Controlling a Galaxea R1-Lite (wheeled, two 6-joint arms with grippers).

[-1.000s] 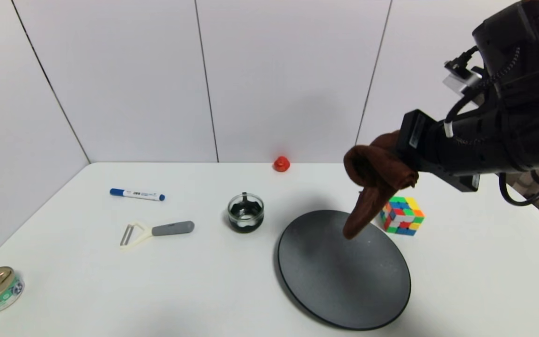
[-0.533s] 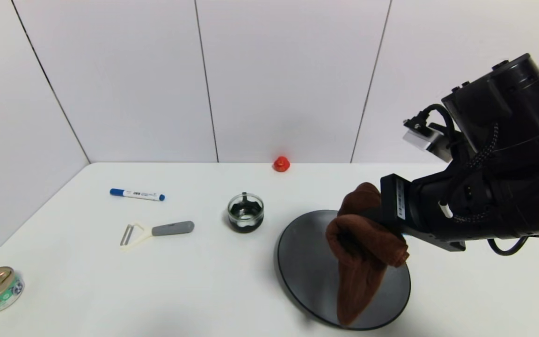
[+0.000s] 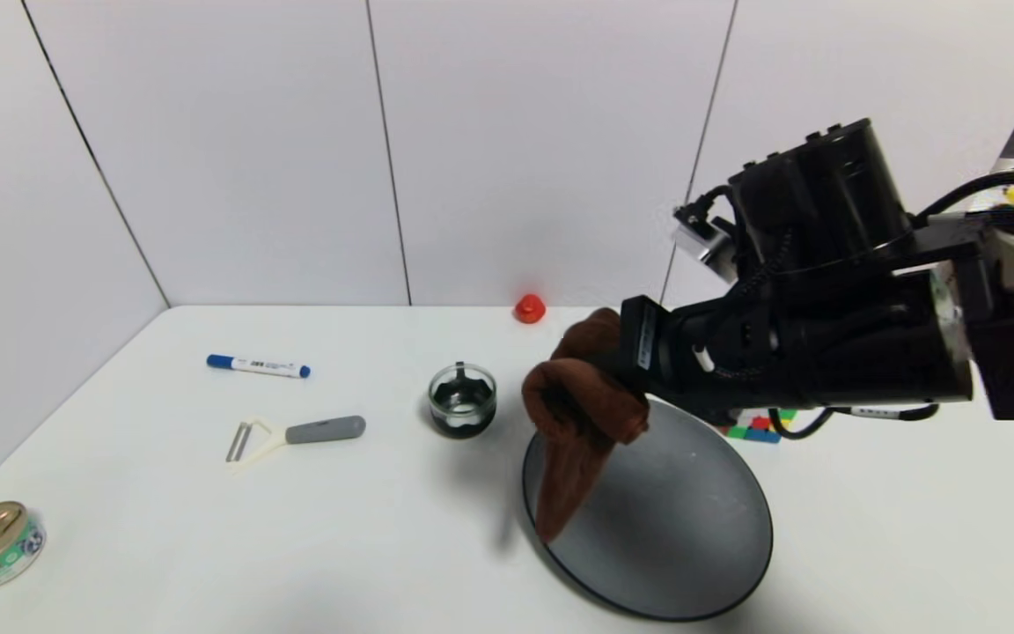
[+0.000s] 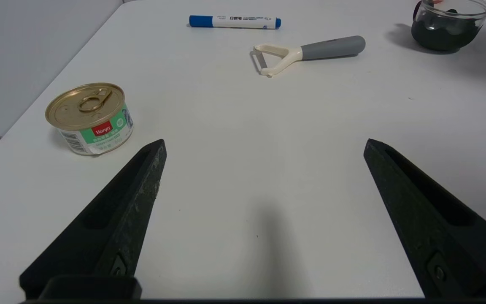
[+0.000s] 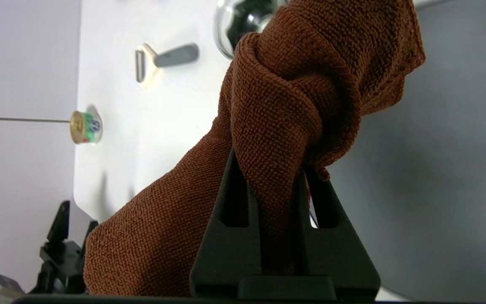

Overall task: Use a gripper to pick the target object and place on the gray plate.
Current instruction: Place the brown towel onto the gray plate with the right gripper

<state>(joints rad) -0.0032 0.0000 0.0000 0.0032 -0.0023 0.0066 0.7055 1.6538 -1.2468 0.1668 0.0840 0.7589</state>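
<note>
The right gripper [image 3: 604,387] reaches in from the right, pinching a brown towel [image 3: 579,423] between its fingers [image 5: 230,219]; the towel hangs in the air over the left edge of the gray plate [image 3: 692,519], its loose end drooping toward the rim; a glass bowl [image 3: 462,401] sits just left of the towel; the left gripper [image 4: 264,185] hovers spread wide above the near left table [image 4: 268,147], beside a can [image 4: 87,117].
</note>
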